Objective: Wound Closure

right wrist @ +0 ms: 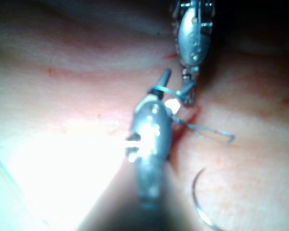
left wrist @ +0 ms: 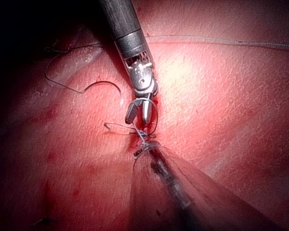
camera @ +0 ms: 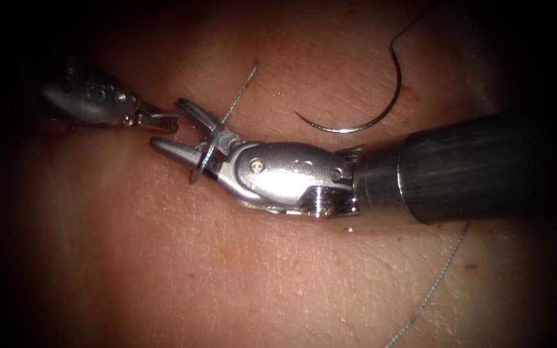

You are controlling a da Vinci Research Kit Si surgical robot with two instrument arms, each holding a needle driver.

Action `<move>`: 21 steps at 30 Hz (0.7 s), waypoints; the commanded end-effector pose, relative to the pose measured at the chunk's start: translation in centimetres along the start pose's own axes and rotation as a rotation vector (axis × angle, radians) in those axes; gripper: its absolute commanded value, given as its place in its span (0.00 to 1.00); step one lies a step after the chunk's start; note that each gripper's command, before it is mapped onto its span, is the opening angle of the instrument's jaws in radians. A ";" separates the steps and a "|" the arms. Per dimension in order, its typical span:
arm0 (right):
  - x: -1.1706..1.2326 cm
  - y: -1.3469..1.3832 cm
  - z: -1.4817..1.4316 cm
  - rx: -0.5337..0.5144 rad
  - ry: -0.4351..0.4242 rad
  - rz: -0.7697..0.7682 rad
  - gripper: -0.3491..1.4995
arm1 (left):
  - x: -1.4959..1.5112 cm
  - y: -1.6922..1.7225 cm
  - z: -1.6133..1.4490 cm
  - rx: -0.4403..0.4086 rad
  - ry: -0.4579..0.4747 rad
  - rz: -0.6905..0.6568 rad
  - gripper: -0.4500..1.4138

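The right arm's silver needle driver (camera: 178, 129), nearest the endoscope on its dark shaft, has its jaws spread wide, with a loop of thin grey-blue thread (camera: 209, 145) wound around them; the jaws themselves clamp nothing. Just beyond its tips, on the cut's left end, the left arm's smaller steel tool (camera: 162, 120) appears closed on the thread close to the tissue, though its tips are tiny and the hold is a judgement. A short free tail of thread (camera: 243, 87) stands up from between the two tools. The pale pink pork tissue (camera: 227, 277) carries the dark line of the cut (camera: 381, 229) running under the right tool. Farther back, on the tissue toward its far right edge, the curved steel needle (camera: 381, 106) lies free, held by neither tool and not in the tissue. With thread wrapped on open jaws, the step in hand looks like tying a knot; the next move would call for the open jaws to take the short tail without shedding the loop.
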 end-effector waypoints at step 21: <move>-0.43 0.15 -0.36 -0.291 0.003 0.227 0.47 | 0.34 0.30 -0.18 -0.006 0.029 -0.012 0.00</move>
